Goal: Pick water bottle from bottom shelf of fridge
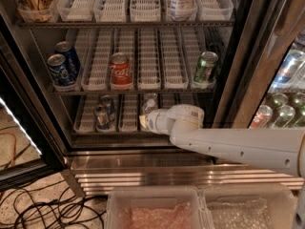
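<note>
Black cables sprawl over a speckled floor at lower left, beside a bright strip, perhaps a lit door edge. Two clear bins sit in front. The gripper is at the bottom shelf.

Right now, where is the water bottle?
In the camera view, the small clear plastic water bottle stands on the dark wire bottom shelf, right of two silver-blue cans, directly behind the white end effector.

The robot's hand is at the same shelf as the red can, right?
No. The camera view shows the gripper at the bottom shelf, beside the water bottle; the red can stands on the shelf above.
</note>
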You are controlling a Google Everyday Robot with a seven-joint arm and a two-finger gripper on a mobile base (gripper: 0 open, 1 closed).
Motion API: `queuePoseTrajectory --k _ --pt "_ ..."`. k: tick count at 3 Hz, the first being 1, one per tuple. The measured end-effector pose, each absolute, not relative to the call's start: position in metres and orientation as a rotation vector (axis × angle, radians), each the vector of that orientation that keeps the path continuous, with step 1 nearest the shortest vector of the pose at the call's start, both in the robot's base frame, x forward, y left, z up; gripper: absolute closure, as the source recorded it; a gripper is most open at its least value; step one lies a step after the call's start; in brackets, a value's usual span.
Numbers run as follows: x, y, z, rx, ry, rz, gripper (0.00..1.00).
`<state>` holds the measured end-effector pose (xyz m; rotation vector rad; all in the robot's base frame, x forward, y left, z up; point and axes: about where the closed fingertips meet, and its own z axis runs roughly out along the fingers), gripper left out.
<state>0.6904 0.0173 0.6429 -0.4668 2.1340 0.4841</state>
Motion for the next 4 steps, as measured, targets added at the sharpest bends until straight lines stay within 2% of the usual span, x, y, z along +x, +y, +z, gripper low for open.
queuePoseTrajectory --k 4 --pt "0.6945 0.0148 0.6521 -0.467 2.117 0.463 1.0"
